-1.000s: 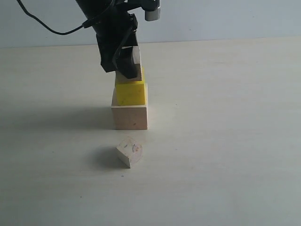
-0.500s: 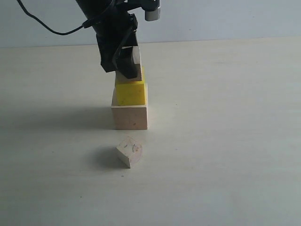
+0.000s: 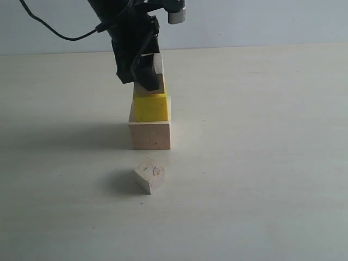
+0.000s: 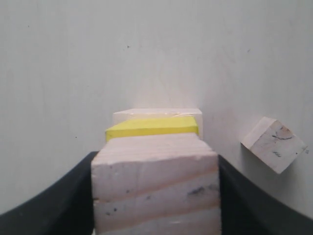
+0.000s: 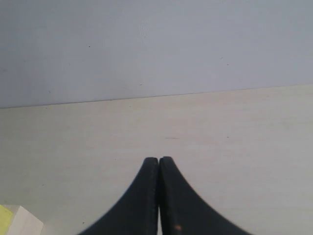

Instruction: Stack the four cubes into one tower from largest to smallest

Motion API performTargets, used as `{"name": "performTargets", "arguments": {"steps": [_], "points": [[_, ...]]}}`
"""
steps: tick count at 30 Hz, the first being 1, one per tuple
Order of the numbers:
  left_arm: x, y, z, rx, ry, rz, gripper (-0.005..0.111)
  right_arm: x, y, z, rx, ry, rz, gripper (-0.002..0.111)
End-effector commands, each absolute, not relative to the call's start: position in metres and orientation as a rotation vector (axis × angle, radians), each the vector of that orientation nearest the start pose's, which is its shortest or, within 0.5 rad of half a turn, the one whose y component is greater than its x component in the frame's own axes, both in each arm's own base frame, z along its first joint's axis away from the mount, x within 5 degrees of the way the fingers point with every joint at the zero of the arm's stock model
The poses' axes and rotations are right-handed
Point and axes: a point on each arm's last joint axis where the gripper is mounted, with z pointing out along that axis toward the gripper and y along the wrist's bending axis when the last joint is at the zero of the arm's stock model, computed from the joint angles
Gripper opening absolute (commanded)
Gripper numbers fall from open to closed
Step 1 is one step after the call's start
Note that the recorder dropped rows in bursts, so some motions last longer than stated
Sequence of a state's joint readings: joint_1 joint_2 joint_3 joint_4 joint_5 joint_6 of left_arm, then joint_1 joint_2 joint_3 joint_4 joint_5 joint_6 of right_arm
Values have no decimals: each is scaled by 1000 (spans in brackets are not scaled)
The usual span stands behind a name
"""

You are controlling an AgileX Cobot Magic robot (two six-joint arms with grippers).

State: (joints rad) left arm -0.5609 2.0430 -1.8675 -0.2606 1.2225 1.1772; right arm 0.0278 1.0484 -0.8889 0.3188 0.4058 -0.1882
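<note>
— While we look across the pale wooden table [image 3: 261, 163], what else is around the stack?

— We see a plain light wall behind it and a black cable [image 3: 49, 31] looping in from the upper left. The smallest bare wooden cube with a knot mark [image 3: 150, 175] lies alone on the table, turned corner-on. It is just in front of the stack and not touching it.

— Does anything block our view?

— In the exterior view, the dark body of the left arm hides much of the held cube.

— How is the stack built?

— We find the large pale wooden cube [image 3: 150, 135] on the table, with the mid-sized bright yellow cube [image 3: 150, 107] on top of it.

— And the jaws?

— The left gripper [image 3: 142, 73] is clenched on the small bare wooden cube [image 4: 155, 186], with one black finger [image 4: 58, 205] on each side. That cube sits directly above the yellow one; we cannot tell whether they touch. In its wrist view, the right gripper [image 5: 159, 196] has its jaws pressed together, holding nothing.
</note>
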Motion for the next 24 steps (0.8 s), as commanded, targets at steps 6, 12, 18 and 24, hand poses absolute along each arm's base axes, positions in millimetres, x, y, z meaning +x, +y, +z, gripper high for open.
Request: {"name": "performTargets", "arguments": {"steps": [6, 12, 18, 24], "points": [[358, -254, 277, -2579, -2320, 315, 1, 225, 16, 349, 1, 2036, 199, 0], [358, -254, 277, -2579, -2320, 315, 18, 225, 16, 349, 1, 2036, 199, 0], [357, -255, 277, -2577, -2325, 340, 43, 225, 16, 349, 1, 2036, 199, 0], [357, -254, 277, -2578, -2323, 329, 54, 225, 16, 349, 1, 2036, 199, 0]]}}
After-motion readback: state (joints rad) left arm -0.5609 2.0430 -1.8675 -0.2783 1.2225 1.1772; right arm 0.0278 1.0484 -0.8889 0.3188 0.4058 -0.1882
